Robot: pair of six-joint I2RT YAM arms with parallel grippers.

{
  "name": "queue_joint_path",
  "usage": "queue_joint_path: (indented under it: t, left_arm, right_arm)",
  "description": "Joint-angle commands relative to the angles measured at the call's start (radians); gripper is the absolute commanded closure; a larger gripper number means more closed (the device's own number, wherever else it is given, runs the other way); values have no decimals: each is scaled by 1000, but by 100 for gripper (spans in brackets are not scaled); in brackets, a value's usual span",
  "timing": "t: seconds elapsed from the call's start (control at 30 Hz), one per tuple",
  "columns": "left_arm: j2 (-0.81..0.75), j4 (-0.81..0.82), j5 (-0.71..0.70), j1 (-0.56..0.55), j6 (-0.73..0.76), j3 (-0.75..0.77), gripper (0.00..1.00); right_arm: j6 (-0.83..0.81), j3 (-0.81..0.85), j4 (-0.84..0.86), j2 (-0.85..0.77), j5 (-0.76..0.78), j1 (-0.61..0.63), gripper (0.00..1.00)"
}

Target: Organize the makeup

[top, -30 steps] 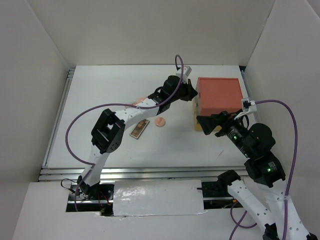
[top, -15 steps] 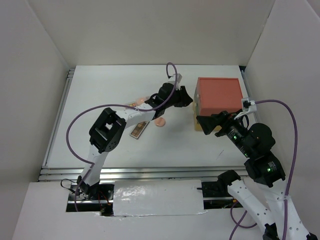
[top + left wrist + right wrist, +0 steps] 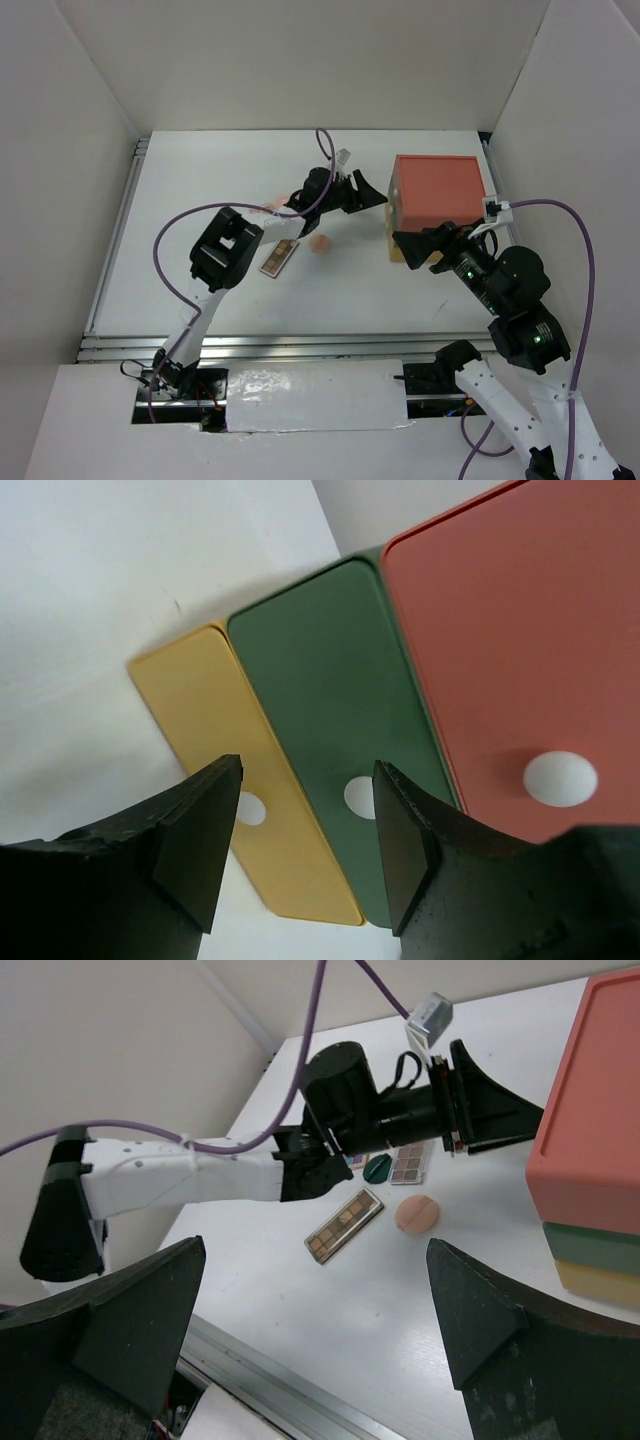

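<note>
The makeup lies left of centre on the table. There is a long eyeshadow palette, a round peach compact, a dark green compact and a small palette. The left arm partly hides the last two. My left gripper is open and empty. It faces the drawer fronts of the box, a short way off them. My right gripper hangs wide open and empty at the box's near left corner, above bare table.
The box shows its yellow, green and red drawer fronts, all flush and each with a round white knob. White walls enclose the table on three sides. A metal rail runs along the near edge.
My left gripper has opened and drawn back leftward from the box's front. The right arm and the makeup on the table have not moved.
</note>
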Motion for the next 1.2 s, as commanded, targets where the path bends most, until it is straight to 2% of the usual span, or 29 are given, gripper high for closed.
queue_joint_path:
  t: [0.0, 0.2, 0.53, 0.73, 0.97, 1.17]
  left_arm:
    - [72, 158, 146, 7, -130, 55, 32]
    - [124, 305, 221, 13, -248, 57, 29]
    - [175, 428, 249, 20, -349, 75, 28]
    - [181, 378, 244, 20, -331, 94, 30]
    - [213, 392, 246, 16, -362, 103, 37]
    - [211, 369, 249, 9, -351, 123, 34]
  right_arm:
    - [-6, -12, 37, -2, 3, 8, 0]
    - [-5, -16, 41, -2, 0, 6, 0]
    - [-3, -24, 46, -2, 0, 5, 0]
    - [-5, -23, 41, -6, 5, 8, 0]
    - [-2, -29, 51, 0, 0, 6, 0]
    - [-3, -27, 52, 4, -2, 6, 0]
